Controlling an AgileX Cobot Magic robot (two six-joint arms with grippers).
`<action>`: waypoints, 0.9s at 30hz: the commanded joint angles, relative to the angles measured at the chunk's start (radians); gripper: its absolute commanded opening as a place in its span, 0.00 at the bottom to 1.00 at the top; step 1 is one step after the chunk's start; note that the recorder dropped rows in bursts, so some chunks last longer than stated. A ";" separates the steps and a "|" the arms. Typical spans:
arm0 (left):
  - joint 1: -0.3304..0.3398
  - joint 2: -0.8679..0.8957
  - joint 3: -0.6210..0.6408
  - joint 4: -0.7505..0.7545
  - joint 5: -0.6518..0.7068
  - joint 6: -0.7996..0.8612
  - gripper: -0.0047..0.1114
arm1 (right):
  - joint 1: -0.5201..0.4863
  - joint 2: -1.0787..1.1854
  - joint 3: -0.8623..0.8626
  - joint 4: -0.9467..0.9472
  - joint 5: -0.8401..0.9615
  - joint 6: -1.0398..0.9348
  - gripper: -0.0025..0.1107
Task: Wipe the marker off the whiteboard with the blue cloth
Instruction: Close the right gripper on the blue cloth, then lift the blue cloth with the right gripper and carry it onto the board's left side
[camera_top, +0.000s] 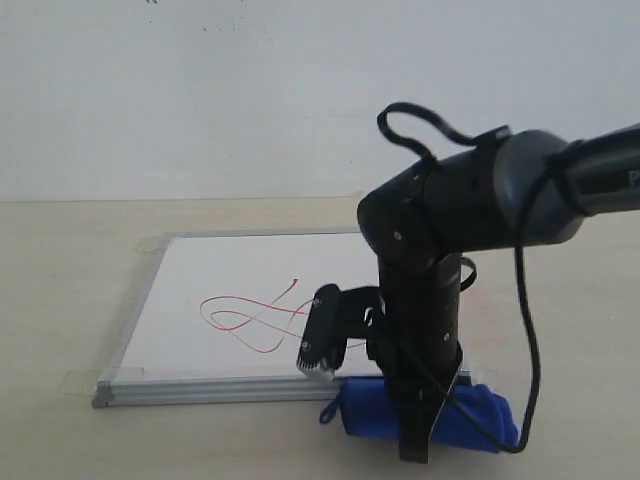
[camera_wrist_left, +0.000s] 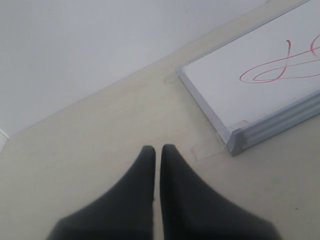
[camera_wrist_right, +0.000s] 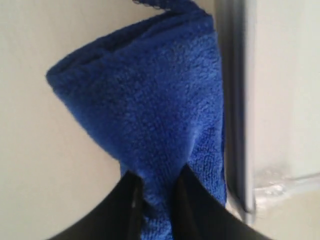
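The whiteboard (camera_top: 230, 270) lies flat on the table, silver-framed, with the red marker (camera_top: 250, 315) looping across its middle. The blue cloth (camera_top: 480, 415) is a plush bundle on the table just in front of the board's front right edge. My right gripper (camera_top: 415, 445) points straight down into it. In the right wrist view its jaws (camera_wrist_right: 156, 182) pinch a fold of the blue cloth (camera_wrist_right: 150, 100), which lies against the whiteboard frame (camera_wrist_right: 235, 100). My left gripper (camera_wrist_left: 158, 148) is shut and empty over bare table, short of the whiteboard (camera_wrist_left: 240, 65) corner, with the marker (camera_wrist_left: 280, 70) showing beyond.
Clear tape tabs (camera_wrist_left: 207, 147) hold the board's corners to the beige table. A white wall rises behind the table. The right arm's black cable (camera_top: 525, 330) hangs in a loop down past the cloth.
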 joint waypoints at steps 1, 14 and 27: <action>-0.002 -0.003 0.003 -0.002 -0.003 0.005 0.07 | -0.001 -0.160 0.001 0.000 -0.003 -0.010 0.02; -0.002 -0.003 0.003 -0.002 -0.003 0.005 0.07 | -0.001 -0.267 0.001 0.118 -0.186 0.009 0.02; -0.002 -0.003 0.003 -0.002 -0.003 0.005 0.07 | 0.021 -0.024 -0.198 0.463 -0.288 -0.055 0.02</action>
